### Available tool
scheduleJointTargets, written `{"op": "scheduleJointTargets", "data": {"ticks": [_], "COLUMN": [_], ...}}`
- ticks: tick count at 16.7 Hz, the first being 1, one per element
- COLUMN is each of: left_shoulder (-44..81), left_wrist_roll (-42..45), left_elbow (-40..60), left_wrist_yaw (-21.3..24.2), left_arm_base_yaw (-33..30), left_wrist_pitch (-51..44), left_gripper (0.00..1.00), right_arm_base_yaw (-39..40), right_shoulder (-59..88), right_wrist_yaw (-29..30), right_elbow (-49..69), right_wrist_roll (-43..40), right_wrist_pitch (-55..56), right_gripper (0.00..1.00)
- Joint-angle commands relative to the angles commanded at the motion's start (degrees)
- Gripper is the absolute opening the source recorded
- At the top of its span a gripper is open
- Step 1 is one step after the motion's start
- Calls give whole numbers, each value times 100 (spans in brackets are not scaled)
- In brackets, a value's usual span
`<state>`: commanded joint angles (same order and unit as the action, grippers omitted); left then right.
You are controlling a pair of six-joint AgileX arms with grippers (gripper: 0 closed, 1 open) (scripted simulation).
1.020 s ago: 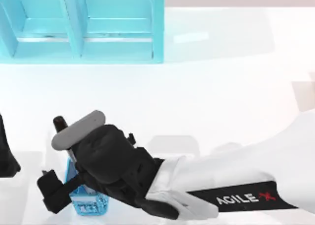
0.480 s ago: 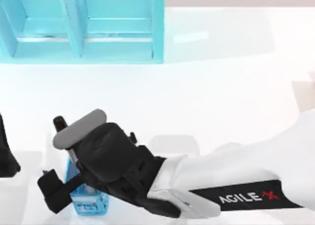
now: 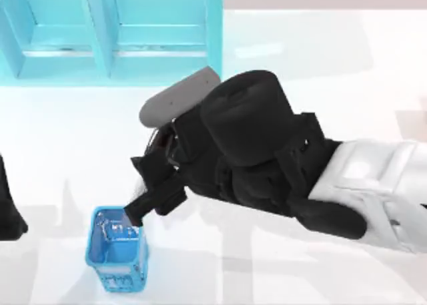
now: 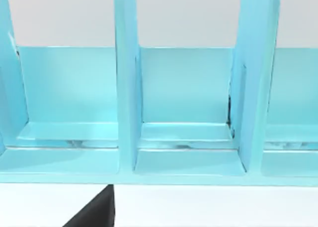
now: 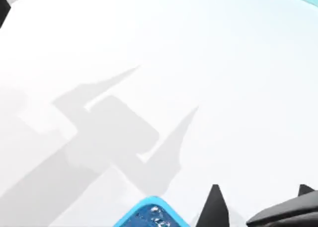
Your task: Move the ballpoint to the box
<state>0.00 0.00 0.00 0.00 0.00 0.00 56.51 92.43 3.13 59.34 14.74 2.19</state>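
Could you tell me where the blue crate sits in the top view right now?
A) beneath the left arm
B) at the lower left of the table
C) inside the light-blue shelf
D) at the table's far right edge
B: the crate stands on the table at lower left, just below the right gripper, well apart from the shelf at the top.

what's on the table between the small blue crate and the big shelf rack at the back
In the top view, bare white table lies between the crate and the rack; the right gripper reaches in above it.
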Motion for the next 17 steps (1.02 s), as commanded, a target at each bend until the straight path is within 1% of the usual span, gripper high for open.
{"op": "scheduleJointTargets", "data": {"ticks": [2,5,12,15,17], "left_shoulder": [0,0,0,0,0], "left_wrist_roll": [0,0,0,0,0], "left_elbow": [0,0,0,0,0], "left_wrist_yaw": [0,0,0,0,0], "left_arm_base_yaw": [0,0,0,0,0], "left_wrist_pitch": [0,0,0,0,0], "left_gripper": [100,100,100,100,100], "right_arm_base_yaw": [-215,-453,-541,-1072,-1724], "right_shoulder": [-735,-1386,-1482,-1454,-1444], "right_wrist_yaw": [-204,-436,-497,-675,-914], "right_elbow": [-166,-366,-401,-440,-391], "right_wrist_roll": [-114,-236,-315,-849,-1441], "right_wrist_pitch": [-517,-1112,-1285,-1780,-2283], "right_gripper": [0,0,0,0,0]}}
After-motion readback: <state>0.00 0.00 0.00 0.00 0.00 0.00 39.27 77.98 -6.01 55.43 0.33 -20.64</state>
